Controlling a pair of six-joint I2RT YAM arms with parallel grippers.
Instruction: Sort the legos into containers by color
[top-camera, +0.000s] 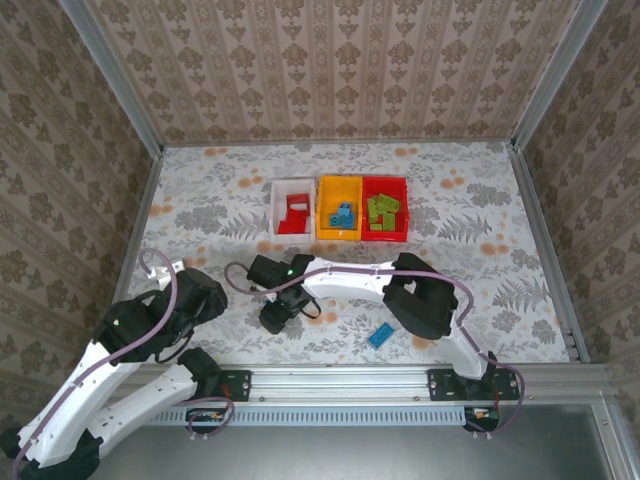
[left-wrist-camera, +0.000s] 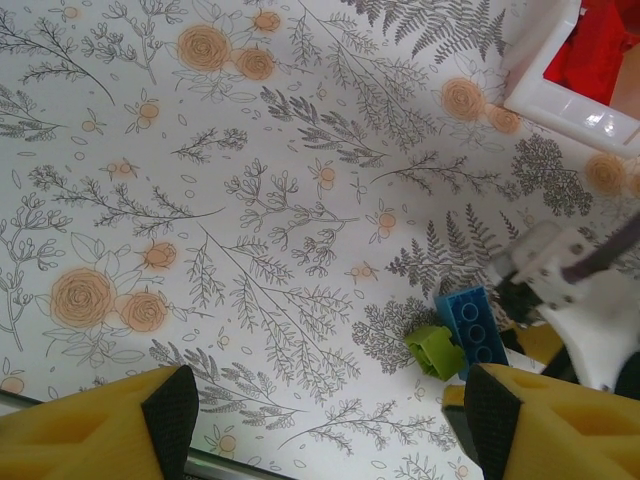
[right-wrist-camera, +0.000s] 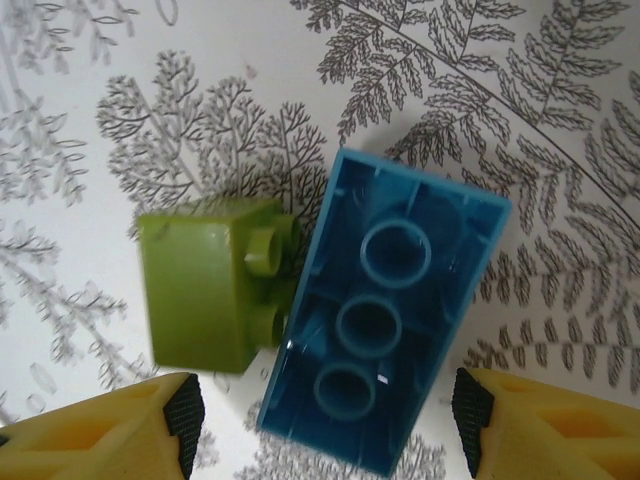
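Legos (top-camera: 342, 214) are mostly sorted. Red ones are seen in the white bin (top-camera: 276, 210), blue ones in the yellow-orange bin (top-camera: 340, 237), and lime green ones in the red bin (top-camera: 385, 238). The bins are set side by side at mid tabletop (top-camera: 220, 200).

Three bricks are counted loose:
- A blue brick (right-wrist-camera: 385, 320) is lying hollow side up.
- A lime green brick (right-wrist-camera: 205, 285) is tipped on its side, studs against the blue one. The pair sits in front of the white bin, nearer the arms.
- A second blue brick (top-camera: 380, 336) lies well apart, by the right arm.

The right tool (right-wrist-camera: 325, 430) is held low over the pair, jaws wide, nothing gripped. The blue brick's near end lies between the pads (right-wrist-camera: 185, 420) without being touched. The left tool (left-wrist-camera: 330, 420) is held high, well to the left of the pair, jaws wide, empty.

The task is judged nearly done, with three placements left, unless more bricks are hidden under the arms.
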